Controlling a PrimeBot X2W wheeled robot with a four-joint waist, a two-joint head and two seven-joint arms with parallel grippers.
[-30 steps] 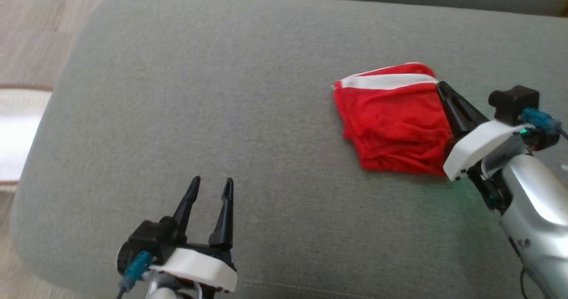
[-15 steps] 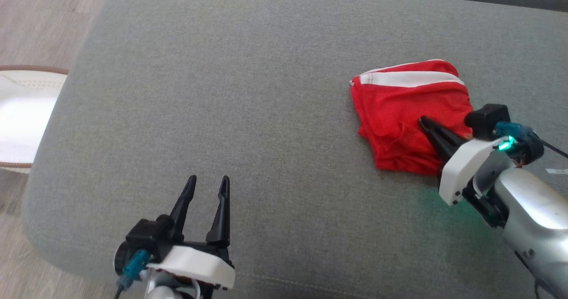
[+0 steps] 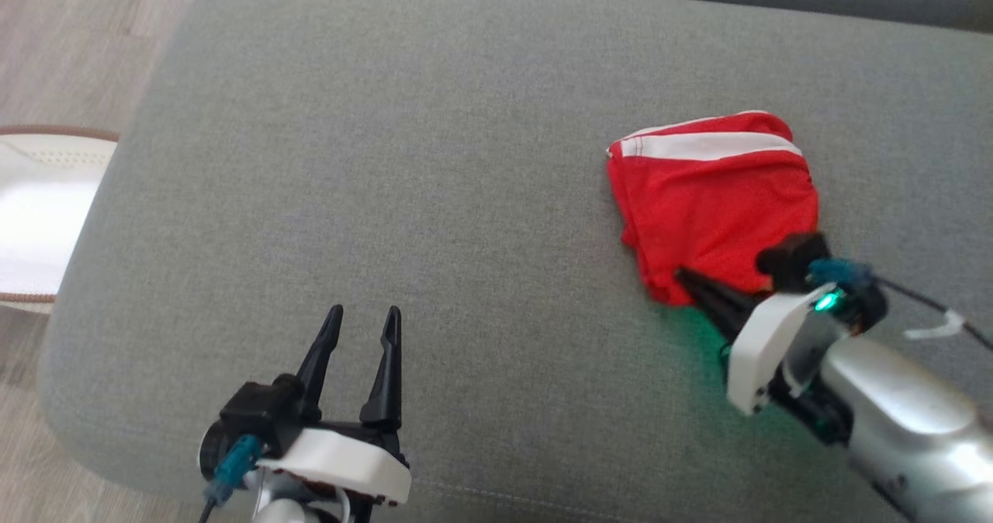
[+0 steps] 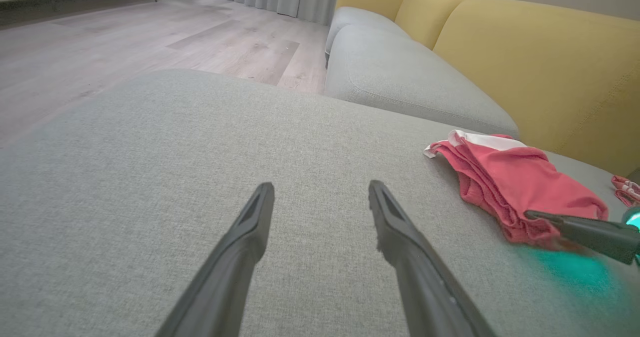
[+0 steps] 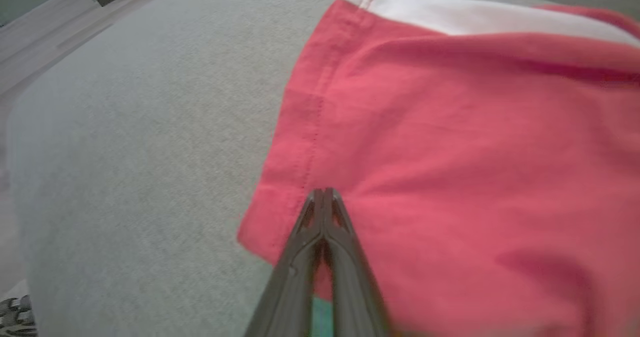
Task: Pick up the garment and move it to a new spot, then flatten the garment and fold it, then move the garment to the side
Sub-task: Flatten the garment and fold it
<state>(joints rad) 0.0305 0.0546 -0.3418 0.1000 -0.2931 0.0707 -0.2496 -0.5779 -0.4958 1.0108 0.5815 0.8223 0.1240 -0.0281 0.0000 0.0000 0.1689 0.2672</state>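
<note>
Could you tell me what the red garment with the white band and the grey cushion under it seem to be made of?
The red garment with the white band looks like thin, matte cloth, perhaps cotton or a blend: soft creases and a stitched hem. The grey cushion looks like matte, coarse-woven upholstery fabric over padding: flecked, grainy weave and rounded edges.

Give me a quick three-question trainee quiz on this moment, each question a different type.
1. True or false: the right gripper stands wide open.
2. The red garment lies on: A) a wooden table B) a grey cushion C) a metal tray.
3. What colour is the band along the garment's far edge?
Key: 1 false; 2 B; 3 white.
</note>
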